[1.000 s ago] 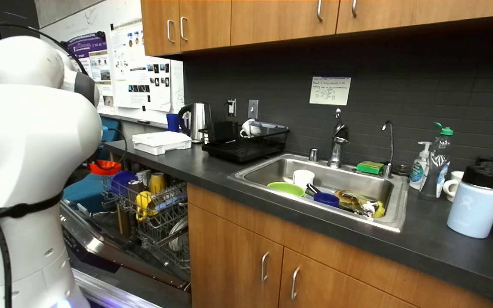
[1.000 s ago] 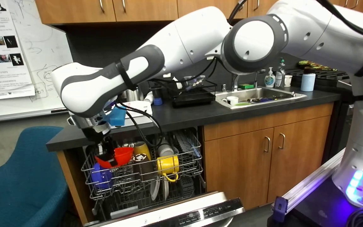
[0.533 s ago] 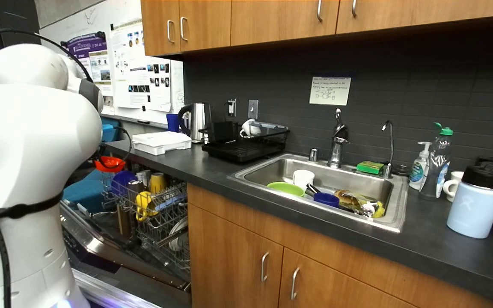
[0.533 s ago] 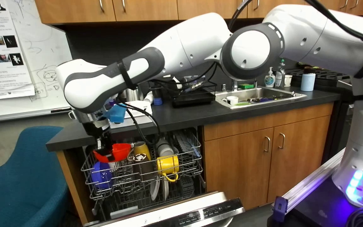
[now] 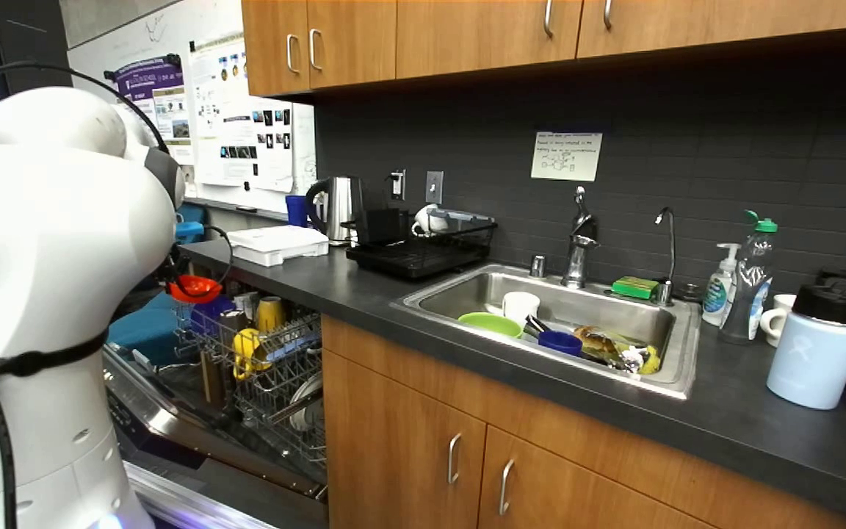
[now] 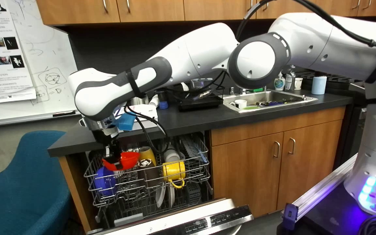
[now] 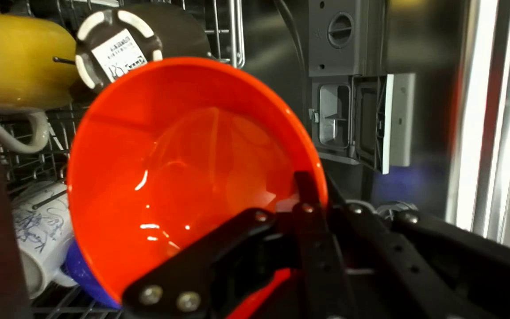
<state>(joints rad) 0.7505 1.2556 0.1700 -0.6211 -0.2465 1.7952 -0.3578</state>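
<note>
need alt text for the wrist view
A black gripper pinches the rim of a red bowl filling the middle; beyond it, a wire dishwasher rack holds a yellow mug, a brown cup and a white mug.

The red bowl is smooth, glossy, plastic-looking; the gripper is matt, its metal screws shiny. In the wrist view: yellow cup, glossy, 10 o'clock; door lining, reflective metal, 2 o'clock. In an exterior view: chair, matt cloth, 8 o'clock; cabinet door, wood-grained, 4 o'clock.
</note>
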